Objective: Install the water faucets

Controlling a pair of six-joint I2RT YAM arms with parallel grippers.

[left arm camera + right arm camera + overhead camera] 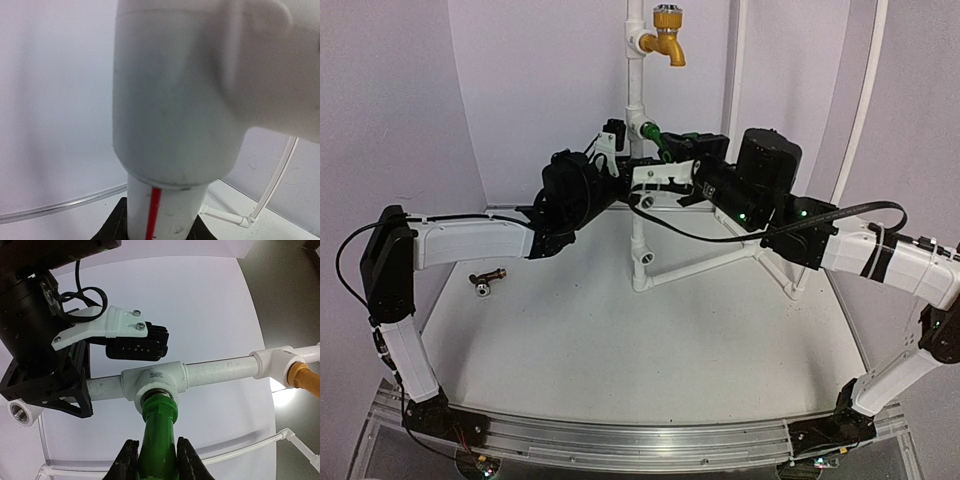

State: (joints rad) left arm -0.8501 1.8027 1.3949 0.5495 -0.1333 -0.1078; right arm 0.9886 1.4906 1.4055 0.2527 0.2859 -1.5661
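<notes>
right gripper [152, 462] clamped on green faucet [159, 422] | left gripper [157, 227] clamped on pipe stand [220, 371] | we thread straight into tee [155, 377] at 12 o'clock

1. The pale grey, speckled flat surface [620, 350] carries everything.
2. A small dark brown faucet with a silver round cap [487, 281] lies on its side near the left edge.
3. A white plastic pipe stand [640, 270] stands toward the rear middle, its legs resting on the surface.
</notes>
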